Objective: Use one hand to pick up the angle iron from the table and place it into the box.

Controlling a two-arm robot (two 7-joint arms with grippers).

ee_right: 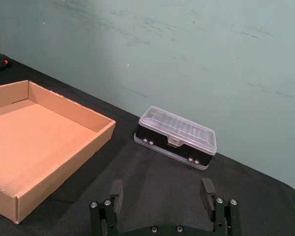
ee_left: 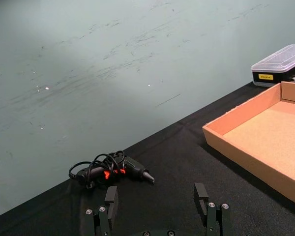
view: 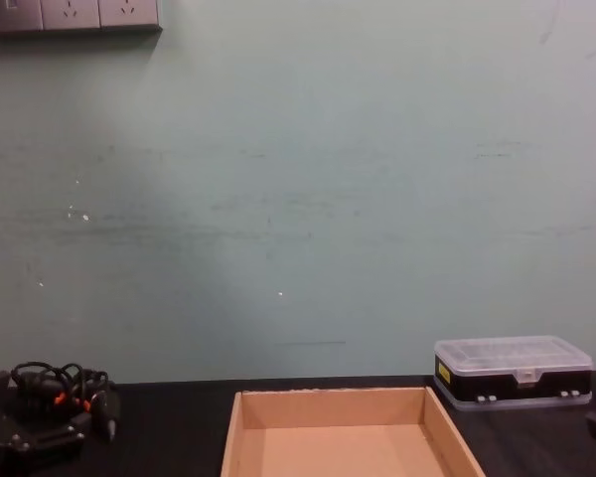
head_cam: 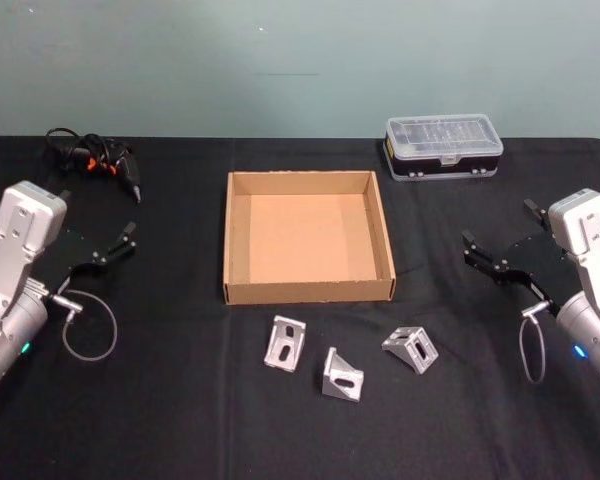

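Three silver-grey slotted angle irons (head_cam: 342, 375) lay apart on the black desk (head_cam: 180, 420), near the front wall of the tan box (head_cam: 308, 292). Left claw (head_cam: 97, 212) and right claw (head_cam: 499, 224) flanked the box, both spread apart and empty.

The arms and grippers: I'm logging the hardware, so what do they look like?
The left arm and right arm are silver-grey with boxy segments, each with a small glowing dot and a thin cable loop near the wrist. The left gripper and right gripper are black, each with two slim fingers.
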